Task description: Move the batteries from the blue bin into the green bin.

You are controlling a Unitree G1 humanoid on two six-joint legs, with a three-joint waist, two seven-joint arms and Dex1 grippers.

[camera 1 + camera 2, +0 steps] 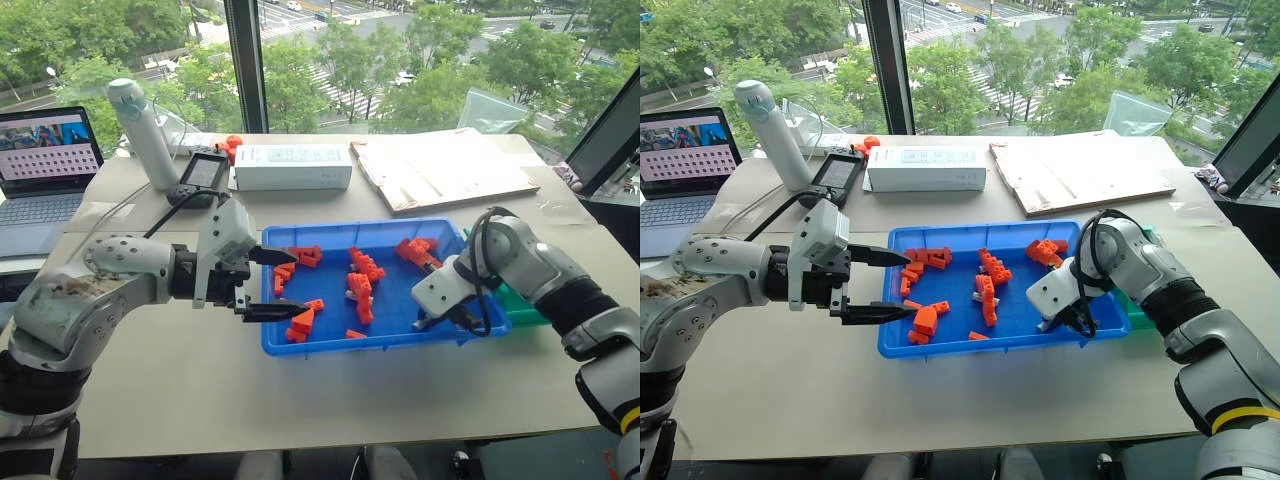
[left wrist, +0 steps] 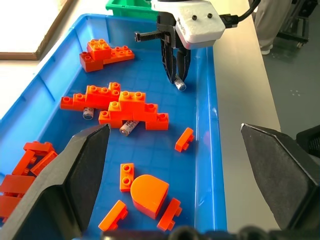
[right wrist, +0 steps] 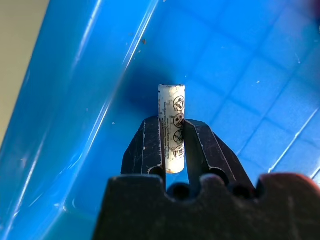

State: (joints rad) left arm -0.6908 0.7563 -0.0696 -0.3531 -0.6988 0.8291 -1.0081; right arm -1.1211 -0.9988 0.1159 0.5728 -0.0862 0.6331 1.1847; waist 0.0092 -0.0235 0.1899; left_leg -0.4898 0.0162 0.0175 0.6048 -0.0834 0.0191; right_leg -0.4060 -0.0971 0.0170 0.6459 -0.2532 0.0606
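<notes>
The right gripper [image 3: 172,145] pinches a battery [image 3: 171,127] between its two black fingers, the pale cylinder standing lengthwise along the jaws with its free end poking out past the fingertips, over the blue bin [image 1: 300,345] near its right-hand wall. In the head view the gripper sits at centre right of the frame, just inside the tray's right rim, and the green bin [image 1: 520,305] peeks out immediately beyond that rim, largely hidden behind the right forearm. The drop-off lies to the right of the held battery, so the move ahead likely needs a lift over the low blue wall and a short carry rightward; the right arm is plainly the nearer one. The left gripper [image 1: 262,285] hangs with its fingers spread wide and nothing between them at the tray's left edge, centre left of the frame. In the left wrist view two more batteries [image 2: 129,127] lie flat on the tray floor against a row of orange bricks [image 2: 132,112], in the middle of the frame. The tabletop in front of the tray leaves free room for both arms.
</notes>
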